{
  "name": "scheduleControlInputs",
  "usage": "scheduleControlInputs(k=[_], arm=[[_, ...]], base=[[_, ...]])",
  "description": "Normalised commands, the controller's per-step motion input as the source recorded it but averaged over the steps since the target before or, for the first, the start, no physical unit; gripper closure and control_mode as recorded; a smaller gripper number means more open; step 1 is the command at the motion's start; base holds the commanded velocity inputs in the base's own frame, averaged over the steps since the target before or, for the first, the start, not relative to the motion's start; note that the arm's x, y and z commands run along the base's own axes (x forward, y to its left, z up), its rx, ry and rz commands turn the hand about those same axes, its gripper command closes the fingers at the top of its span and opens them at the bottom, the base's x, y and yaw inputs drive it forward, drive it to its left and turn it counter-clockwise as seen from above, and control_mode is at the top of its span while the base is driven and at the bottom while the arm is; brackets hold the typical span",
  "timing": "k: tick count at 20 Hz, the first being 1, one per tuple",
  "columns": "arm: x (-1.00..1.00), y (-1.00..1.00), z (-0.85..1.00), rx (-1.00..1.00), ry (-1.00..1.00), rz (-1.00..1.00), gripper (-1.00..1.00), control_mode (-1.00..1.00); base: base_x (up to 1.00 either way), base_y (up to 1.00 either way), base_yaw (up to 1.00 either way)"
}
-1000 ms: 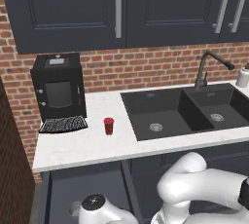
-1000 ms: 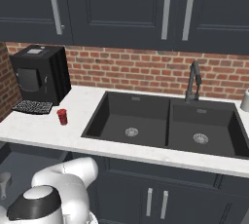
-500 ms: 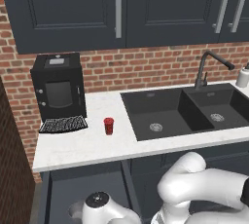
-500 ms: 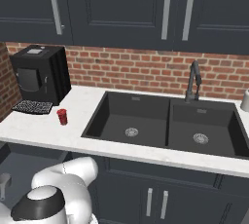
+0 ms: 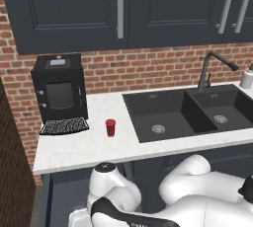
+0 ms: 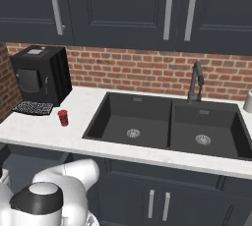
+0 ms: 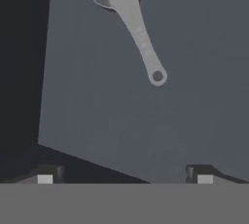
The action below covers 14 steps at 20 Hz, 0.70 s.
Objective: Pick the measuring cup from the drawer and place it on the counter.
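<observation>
While the arm is folded low under the counter point(image 5: 79, 149) edge in the left base view, you can see why: the drawer point(image 5: 64, 191) sits below the slab at the left, pulled out, so the hand has to dive down into it. Up top there's the red cup point(image 5: 110, 127) standing just right of the black coffee machine point(image 5: 59, 90), with the double sink point(image 5: 188, 115) further right. Plenty of bare white stone near the front edge, which looks to me like the obvious landing spot later.

From the right base view it's the same story from the other side: white arm hunched at lower left, counter, red cup, sink and faucet point(image 6: 195, 80) beyond it. The hand itself is tucked too low to make out.

Down in the hand view the gripper point(image 7: 124, 177) is looking at the grey drawer floor. Its fingers point(image 7: 45, 177) sit wide apart at the bottom corners, nothing between them. The measuring cup point(image 7: 127, 11) lies flat at the top of that view, well apart from the tips: small dull-grey metal bowl partly cut off by the edge, thin straight handle angling toward the fingers, little hole at its end. I'd guess the hand is lining up before closing in.
</observation>
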Motion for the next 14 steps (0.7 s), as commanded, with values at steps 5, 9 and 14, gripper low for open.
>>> scheduleControlInputs(k=[5, 9, 14], arm=[[0.71, 0.05, 0.00, -0.07, -0.04, 0.11, -1.00, -1.00], [0.40, 0.06, -0.04, -0.06, -0.19, 0.11, -1.00, -1.00], [0.18, 0.00, -0.34, -0.06, -0.15, 0.10, -1.00, -1.00]], base=[[0.00, 0.00, 0.00], [0.00, 0.00, 0.00], [0.00, 0.00, 0.00]])
